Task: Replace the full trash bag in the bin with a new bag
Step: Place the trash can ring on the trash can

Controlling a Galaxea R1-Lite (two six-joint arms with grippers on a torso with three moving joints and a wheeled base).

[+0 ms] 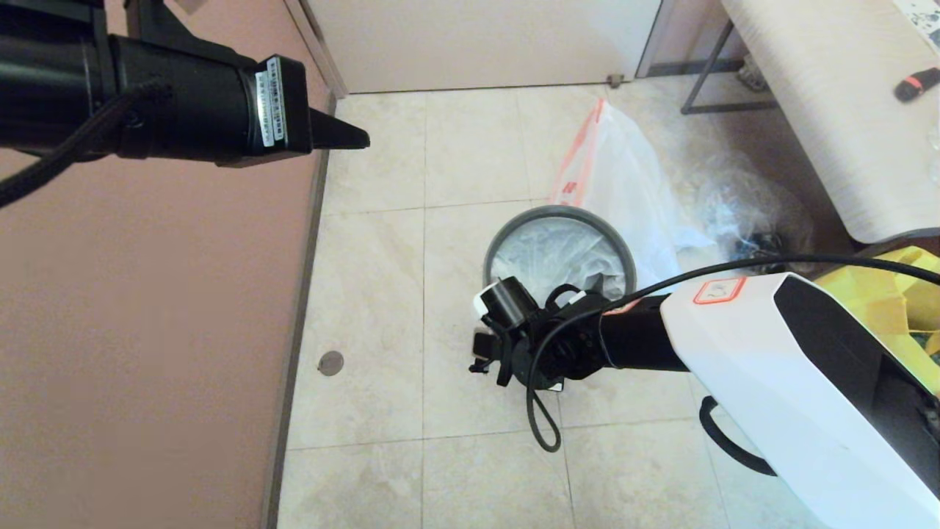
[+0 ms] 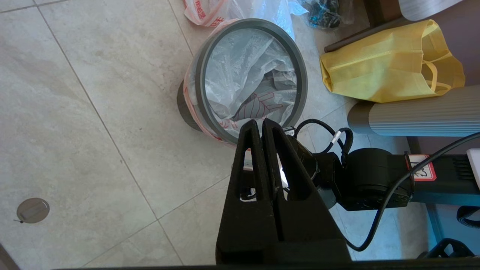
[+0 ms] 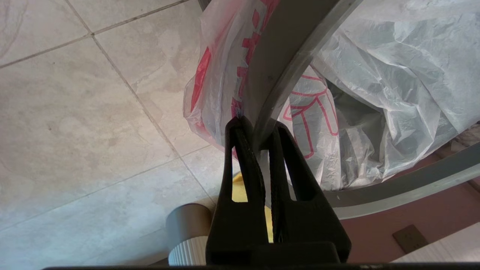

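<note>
The bin [image 2: 183, 108] stands on the tiled floor, lined with the new bag [image 1: 551, 253], whose pink-red edge hangs over the outside. The grey rim ring [image 1: 558, 211] lies on top of it. My right gripper [image 3: 258, 127] is at the bin's near edge, shut on the rim ring [image 3: 285, 48], with the new bag [image 3: 375, 75] just beyond one finger. The full trash bag [image 1: 624, 176] rests on the floor behind the bin. My left gripper [image 1: 352, 137] is held high on the left, shut and empty; in its own view the left gripper [image 2: 258, 122] looks down on the bin.
A clear bag with dark items [image 1: 749, 213] lies right of the full bag. A yellow fabric tote [image 1: 888, 294] stands at the right, beside a table [image 1: 844, 110] with metal legs. A wall runs along the left, a door stands at the back, and a floor drain [image 1: 330, 362] shows.
</note>
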